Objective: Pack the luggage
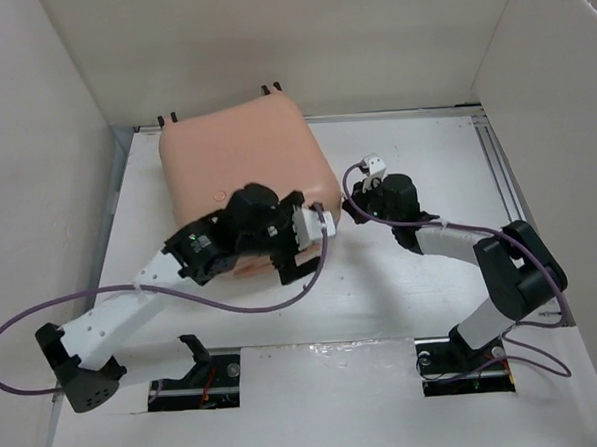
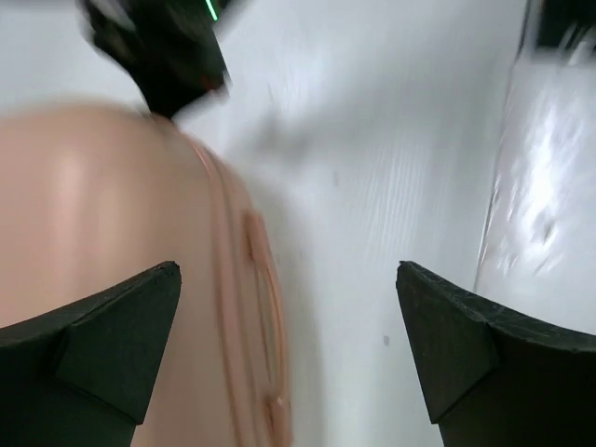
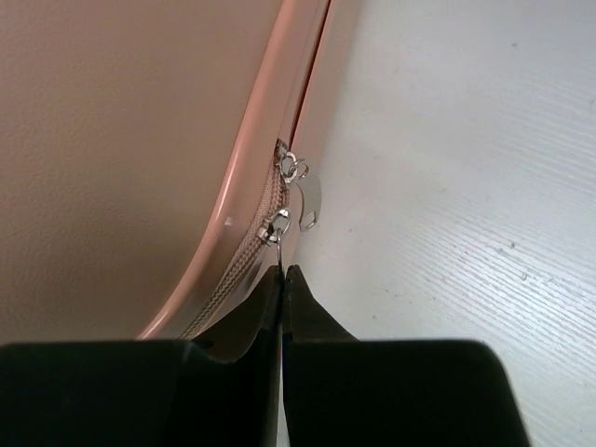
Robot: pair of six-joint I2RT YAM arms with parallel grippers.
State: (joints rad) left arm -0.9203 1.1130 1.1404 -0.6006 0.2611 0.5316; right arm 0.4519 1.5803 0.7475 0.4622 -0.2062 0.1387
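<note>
While the luggage (image 1: 237,162) is lying flat and shut toward the far-left corner of the table (image 1: 423,297), we are working on the zipper along its side facing the right edge. Our right jaws are pinching closed on the thin metal pull (image 3: 277,247) of the nearer slider (image 3: 280,223). A second slider (image 3: 294,168) is sitting just beyond it, with its own tab (image 3: 312,200) hanging loose. Whether the teeth between the two sliders are meshed, we cannot tell.

Our left jaws are standing wide open and gripping nothing. They are hovering over the shell's corner that faces the near and right edges.

To do this step well, we are judging that the pull should run straight along the seam, never outward from the shell, since a slick tab held so shallowly could slip free. We are also thinking the left arm (image 1: 132,302) should be pressing down on the lid, so the halves are meeting evenly and the luggage is not sliding toward the right edge as the zipper is drawn.
</note>
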